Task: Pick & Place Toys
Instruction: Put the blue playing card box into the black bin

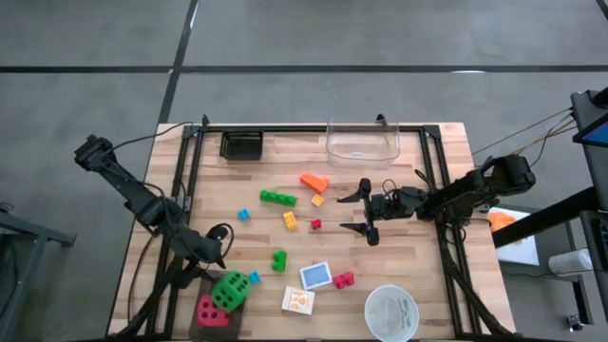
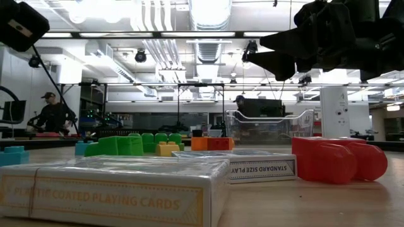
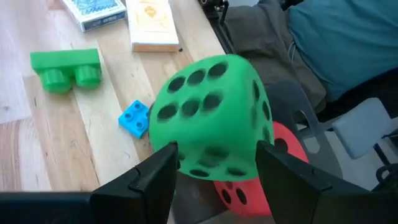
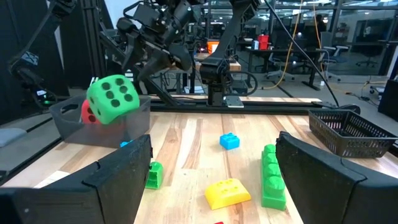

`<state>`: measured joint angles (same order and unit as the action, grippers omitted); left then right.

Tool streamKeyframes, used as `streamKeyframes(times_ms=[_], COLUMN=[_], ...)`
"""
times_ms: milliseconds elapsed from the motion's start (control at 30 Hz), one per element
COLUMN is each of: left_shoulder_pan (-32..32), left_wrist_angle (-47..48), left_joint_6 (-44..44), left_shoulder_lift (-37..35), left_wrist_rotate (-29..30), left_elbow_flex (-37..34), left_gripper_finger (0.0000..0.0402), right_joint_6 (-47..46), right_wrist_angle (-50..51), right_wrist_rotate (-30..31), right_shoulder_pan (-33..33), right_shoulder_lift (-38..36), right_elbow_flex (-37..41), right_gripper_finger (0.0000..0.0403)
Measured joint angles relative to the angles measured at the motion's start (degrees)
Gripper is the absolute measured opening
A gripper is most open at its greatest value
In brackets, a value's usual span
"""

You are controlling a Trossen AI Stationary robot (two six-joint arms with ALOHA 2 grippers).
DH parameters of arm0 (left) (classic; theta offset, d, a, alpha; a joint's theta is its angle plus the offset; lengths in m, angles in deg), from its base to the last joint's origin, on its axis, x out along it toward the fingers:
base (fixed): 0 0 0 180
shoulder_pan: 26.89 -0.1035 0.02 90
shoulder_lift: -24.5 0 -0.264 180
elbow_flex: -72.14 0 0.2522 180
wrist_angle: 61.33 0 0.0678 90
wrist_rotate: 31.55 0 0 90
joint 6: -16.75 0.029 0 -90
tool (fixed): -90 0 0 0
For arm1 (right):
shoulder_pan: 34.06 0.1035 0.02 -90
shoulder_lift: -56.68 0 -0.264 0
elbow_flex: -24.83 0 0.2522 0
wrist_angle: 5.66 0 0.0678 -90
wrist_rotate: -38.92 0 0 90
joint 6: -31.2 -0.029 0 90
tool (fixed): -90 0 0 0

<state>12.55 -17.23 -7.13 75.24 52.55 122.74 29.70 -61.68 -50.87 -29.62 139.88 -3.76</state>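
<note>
The green die [image 3: 211, 115] sits just below the left gripper's [image 1: 220, 249] fingers [image 3: 155, 177] at the table's [image 1: 446, 275] front-left corner, resting on the red die [image 1: 210, 310]. Near them lie a small blue brick [image 1: 254, 277], a green brick [image 1: 278, 259] and two card packs [image 1: 306, 289]. Toward the middle are yellow [image 1: 290, 220], red and more green bricks. The right gripper [image 1: 362, 211] hovers there, its fingers spread wide and empty. Farthest back stands the clear tub [image 1: 362, 142].
</note>
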Motion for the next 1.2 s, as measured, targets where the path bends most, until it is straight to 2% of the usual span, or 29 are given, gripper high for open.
streamKeyframes(times_ms=[167, 267, 367, 533, 633, 767, 933, 1033, 1200], left_shoulder_pan=[0.00, 0.00, 0.00, -0.07, -0.18, -1.19, -4.33, -7.17, -12.88], left_wrist_angle=[-1.28, -2.14, -3.92, -10.00, -17.65, -34.64, -52.74, -57.48, -58.37], left_joint_6=[2.86, 5.84, 9.01, 12.98, 16.81, 24.28, 32.16, 33.09, 33.07], left_shoulder_lift=[0.00, 0.00, 0.00, 0.00, 0.00, 0.04, 0.04, 0.04, 0.04], left_wrist_rotate=[3.87, 8.20, 17.39, 37.85, 44.82, 45.42, 44.80, 44.69, 44.44], left_elbow_flex=[0.00, 0.00, 0.00, -0.34, -2.24, -7.56, -15.40, -18.87, -21.50], left_gripper_finger=[0.0215, 0.0215, 0.0215, 0.0215, 0.0215, 0.0215, 0.0215, 0.0215, 0.0215], right_joint_6=[0.00, 0.00, 0.00, -0.01, -0.09, -0.09, 1.55, 2.41, 2.82], right_wrist_angle=[0.00, -0.01, 0.00, -0.01, 0.04, 5.14, 20.13, 25.61, 26.55], right_wrist_rotate=[0.00, 0.00, 0.00, 0.00, 0.00, 0.00, 0.02, 0.02, -0.01], right_shoulder_pan=[-0.01, 0.01, 0.00, -0.01, 0.35, 1.67, 3.38, 4.58, 6.50], right_shoulder_lift=[0.00, 0.00, 0.00, 0.00, 0.00, 0.00, 0.00, 0.03, 1.31], right_elbow_flex=[0.00, 0.00, 0.00, 0.00, -0.02, -2.78, -10.17, -13.83, -16.71], right_gripper_finger=[0.0334, 0.0334, 0.0334, 0.0334, 0.0334, 0.0334, 0.0334, 0.0334, 0.0334])
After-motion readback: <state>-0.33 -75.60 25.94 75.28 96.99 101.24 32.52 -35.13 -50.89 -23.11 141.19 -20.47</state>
